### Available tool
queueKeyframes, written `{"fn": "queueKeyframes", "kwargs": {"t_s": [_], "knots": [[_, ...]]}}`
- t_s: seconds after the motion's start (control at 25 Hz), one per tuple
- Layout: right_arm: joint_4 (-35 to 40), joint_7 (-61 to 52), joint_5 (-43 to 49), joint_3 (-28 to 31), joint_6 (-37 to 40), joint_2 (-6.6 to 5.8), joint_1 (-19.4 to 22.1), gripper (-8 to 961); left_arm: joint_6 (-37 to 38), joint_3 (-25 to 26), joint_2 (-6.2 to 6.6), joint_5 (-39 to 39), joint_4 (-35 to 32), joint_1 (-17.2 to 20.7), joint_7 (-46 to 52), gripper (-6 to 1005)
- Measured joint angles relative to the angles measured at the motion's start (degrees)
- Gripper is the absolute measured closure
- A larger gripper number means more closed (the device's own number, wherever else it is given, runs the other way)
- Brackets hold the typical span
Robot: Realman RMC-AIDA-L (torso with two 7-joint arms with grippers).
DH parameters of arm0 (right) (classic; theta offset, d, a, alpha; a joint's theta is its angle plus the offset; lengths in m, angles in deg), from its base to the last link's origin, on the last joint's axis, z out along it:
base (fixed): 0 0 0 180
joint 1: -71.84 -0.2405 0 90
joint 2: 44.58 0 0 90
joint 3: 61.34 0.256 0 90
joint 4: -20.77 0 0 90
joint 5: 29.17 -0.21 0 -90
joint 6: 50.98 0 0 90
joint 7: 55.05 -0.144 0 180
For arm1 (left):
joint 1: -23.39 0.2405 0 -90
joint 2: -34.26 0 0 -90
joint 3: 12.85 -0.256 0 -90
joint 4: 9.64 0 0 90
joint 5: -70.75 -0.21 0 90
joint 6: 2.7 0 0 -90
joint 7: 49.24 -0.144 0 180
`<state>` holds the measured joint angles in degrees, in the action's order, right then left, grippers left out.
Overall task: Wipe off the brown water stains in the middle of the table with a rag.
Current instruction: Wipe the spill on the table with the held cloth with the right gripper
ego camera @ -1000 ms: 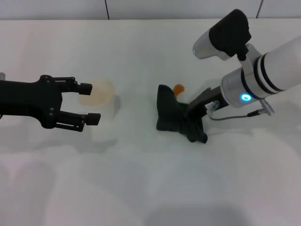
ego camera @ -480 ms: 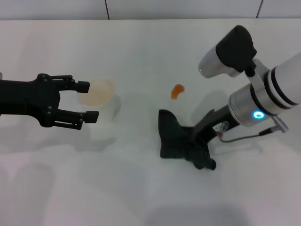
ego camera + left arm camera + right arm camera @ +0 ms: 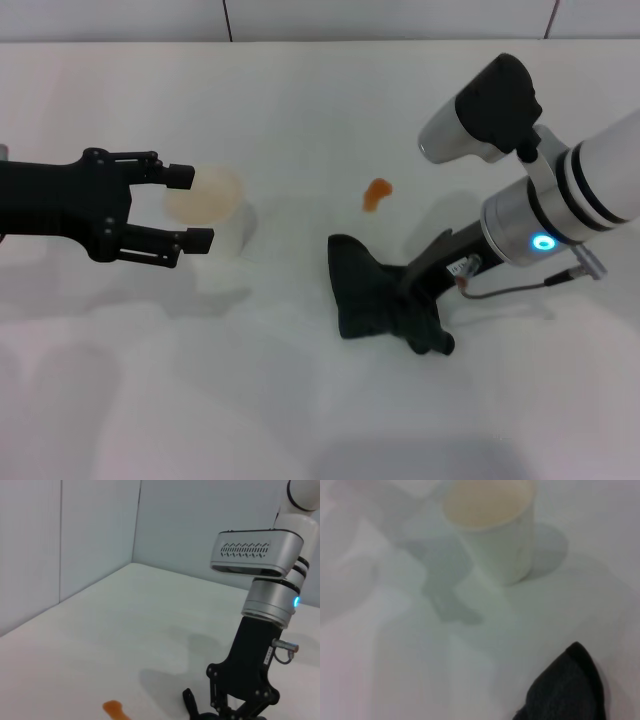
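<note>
One rag [image 3: 372, 292], one brown stain [image 3: 377, 193], one paper cup [image 3: 207, 208], two end effectors [image 3: 192, 211] [image 3: 425, 318].

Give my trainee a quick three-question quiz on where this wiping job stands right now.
1. True or false: the rag covers the brown stain.
2. Which hand holds the rag? A) left hand B) right hand C) neither
3. Fill in: the left hand is open beside the paper ____.

Key
1. False: the stain lies bare on the table, beyond the rag.
2. B: the right hand grips the rag on the table.
3. cup
</note>
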<state>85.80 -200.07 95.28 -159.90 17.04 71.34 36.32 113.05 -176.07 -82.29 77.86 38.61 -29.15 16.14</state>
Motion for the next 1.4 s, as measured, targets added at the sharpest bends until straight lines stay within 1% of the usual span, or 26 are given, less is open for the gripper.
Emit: {"fn": "queueKeyframes", "kwargs": {"t_s": [0.52, 0.84, 1.4], "knots": [[-7.69, -0.36, 0.42, 0.24, -9.22, -0.01, -4.39, 884, -0.09, 0.0, -0.12, 0.11, 0.0, -0.09, 0.0, 111], [-9.43, -0.38, 0.44, 0.7, -14.16, -0.21, -4.23, 883, -0.09, 0.0, -0.17, 0.1, 0.0, 0.25, 0.0, 111], [-10.63, -0.28, 0.44, 2.95, -17.11, -0.47, -2.62, 884, -0.09, 0.0, -0.18, 0.1, 0.0, 0.51, -0.53, 111]]}}
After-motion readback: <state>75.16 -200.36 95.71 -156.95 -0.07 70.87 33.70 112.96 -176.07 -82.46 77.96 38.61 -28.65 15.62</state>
